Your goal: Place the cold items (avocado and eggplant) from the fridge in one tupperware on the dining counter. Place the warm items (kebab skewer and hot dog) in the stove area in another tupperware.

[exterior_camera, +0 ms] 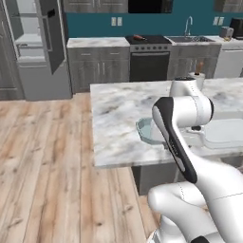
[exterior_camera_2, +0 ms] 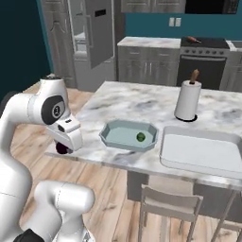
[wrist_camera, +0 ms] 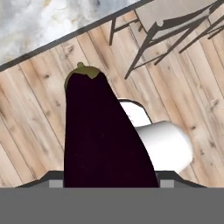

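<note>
A long dark purple eggplant (wrist_camera: 98, 131) with a green stem cap sticks out from my gripper (wrist_camera: 109, 181), which is shut on it. In the right base view the gripper (exterior_camera_2: 64, 144) hangs off the near left corner of the dining counter (exterior_camera_2: 142, 101), over the wood floor, with the eggplant (exterior_camera_2: 61, 148) showing under it. A light blue tupperware (exterior_camera_2: 124, 128) sits on the counter with a small green avocado (exterior_camera_2: 140, 137) inside. A larger pale tupperware (exterior_camera_2: 198, 151) lies to its right. On the stove (exterior_camera: 149, 40) lies a reddish item (exterior_camera: 139, 37).
A paper towel roll (exterior_camera_2: 187, 99) stands behind the tupperwares. Chairs (exterior_camera_2: 168, 205) are tucked at the counter's near side. The fridge (exterior_camera: 33, 42) stands with its door open at the far left. A sink (exterior_camera: 190, 38) is to the right of the stove.
</note>
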